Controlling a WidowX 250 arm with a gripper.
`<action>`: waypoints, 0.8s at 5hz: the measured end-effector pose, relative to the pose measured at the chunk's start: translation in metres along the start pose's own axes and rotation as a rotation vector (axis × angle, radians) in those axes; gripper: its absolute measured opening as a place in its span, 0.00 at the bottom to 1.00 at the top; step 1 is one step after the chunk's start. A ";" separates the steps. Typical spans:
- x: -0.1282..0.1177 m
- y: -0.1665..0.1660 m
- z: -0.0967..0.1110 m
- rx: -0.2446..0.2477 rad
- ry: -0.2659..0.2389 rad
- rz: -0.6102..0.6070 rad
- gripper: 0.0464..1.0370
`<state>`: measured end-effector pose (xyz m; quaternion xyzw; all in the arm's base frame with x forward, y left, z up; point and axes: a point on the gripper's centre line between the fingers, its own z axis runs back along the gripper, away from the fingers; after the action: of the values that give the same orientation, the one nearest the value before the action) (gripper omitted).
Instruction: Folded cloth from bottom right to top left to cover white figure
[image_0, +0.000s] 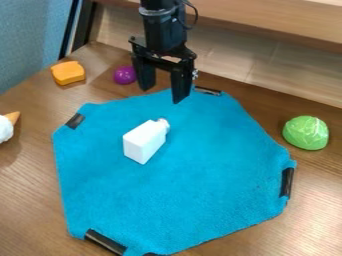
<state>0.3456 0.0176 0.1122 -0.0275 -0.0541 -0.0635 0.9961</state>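
The black gripper (162, 95) hangs over the far edge of the blue cloth, its two fingers apart with nothing between them. The blue cloth (207, 170) lies spread flat on the wooden table, with black clips or tape pieces at several of its corners. On the cloth, left of its middle, lies a white bottle-shaped figure (145, 141), its small neck pointing to the upper right. The figure is uncovered, and the gripper is beyond it, not touching it.
An orange block (68, 72) and a purple ball (125, 75) sit behind the cloth at upper left. A green cabbage-like toy (306, 132) stands to the right. A white and orange object (6, 128) is at the left edge. A wooden wall (267, 55) rises behind the table.
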 end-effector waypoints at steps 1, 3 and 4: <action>-0.002 -0.002 -0.013 -0.011 0.032 0.002 0.96; 0.009 -0.069 -0.033 -0.042 0.026 -0.146 0.96; 0.010 -0.103 -0.039 -0.051 0.016 -0.170 0.96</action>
<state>0.3464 -0.0878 0.0798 -0.0475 -0.0466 -0.1492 0.9866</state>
